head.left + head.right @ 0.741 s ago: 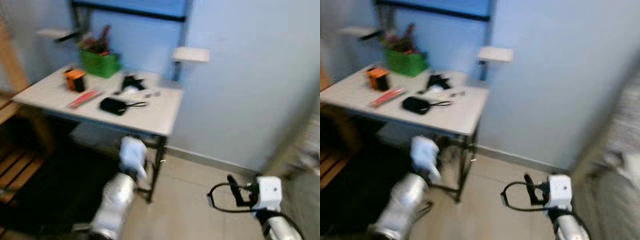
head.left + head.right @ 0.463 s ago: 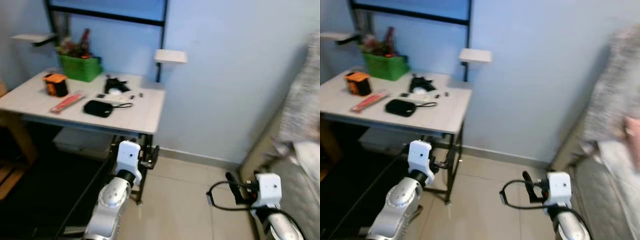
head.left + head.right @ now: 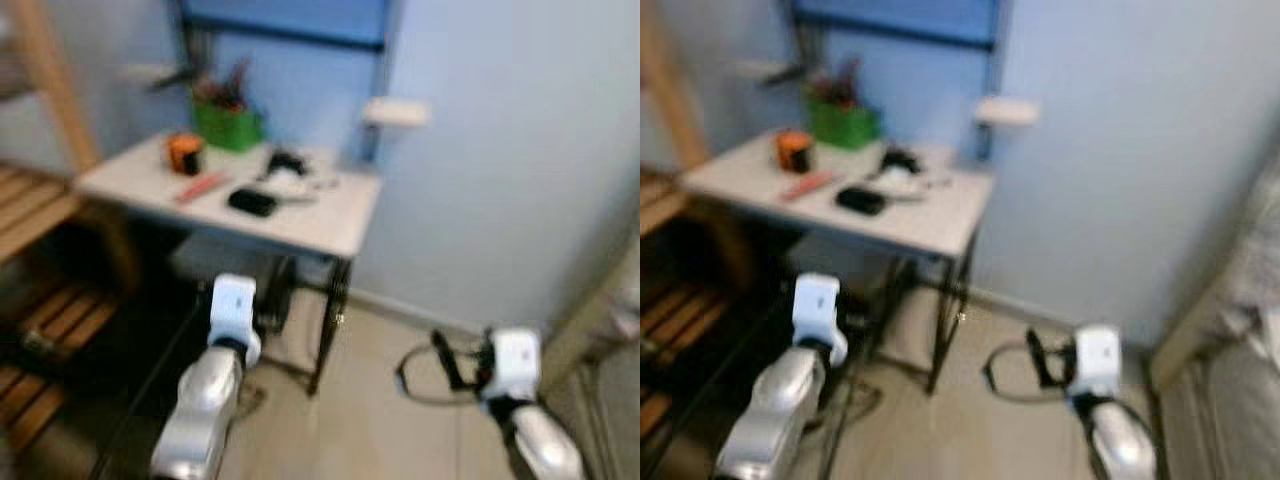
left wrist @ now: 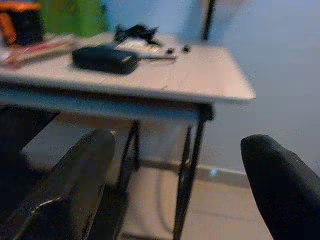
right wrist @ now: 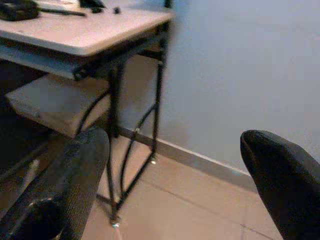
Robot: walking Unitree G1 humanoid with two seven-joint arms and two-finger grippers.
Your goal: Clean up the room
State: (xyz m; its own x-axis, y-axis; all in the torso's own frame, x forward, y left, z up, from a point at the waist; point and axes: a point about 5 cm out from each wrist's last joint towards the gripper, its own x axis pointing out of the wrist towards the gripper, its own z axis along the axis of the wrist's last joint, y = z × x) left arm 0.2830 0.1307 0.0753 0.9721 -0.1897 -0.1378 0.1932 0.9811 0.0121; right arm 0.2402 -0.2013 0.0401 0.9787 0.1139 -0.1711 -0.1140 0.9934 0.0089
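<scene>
Scene: a small white desk (image 3: 330,215) stands against a blue wall in the upper middle of the left eye view; the head views are blurred, so the robot is probably walking or turning.
Desk clutter: a green bin (image 3: 226,124) at the back, an orange and black object (image 3: 184,153) at upper left, a red strip (image 3: 202,186) beside it, a black pouch (image 3: 252,202) near the middle, and a dark tangle (image 3: 284,160) with small bits behind it. These are likely the things to tidy.
Left gripper (image 4: 175,185): held low in front of the desk frame, at lower left of the left eye view; its two black fingers (image 4: 80,180) stand wide apart, released, with nothing between them.
Right gripper (image 5: 170,185): over the tiled floor (image 3: 370,400) at lower right of the left eye view; its fingers (image 5: 280,175) are also spread and empty, facing the desk legs and wall.
Surroundings: wooden slats (image 3: 40,330) at the left edge, pale bedding (image 3: 1240,300) at the right edge.
Step in hand: an approach, I judge; nothing is yet picked up.
Doing it well: square up to the desk front and come to a stop, so the blur clears before reaching. Raise the left arm above the tabletop edge rather than under it. The pouch looks the easiest first grab, lying flat and apart from the rest.
Risk: knocking the small loose bits off the edge.
</scene>
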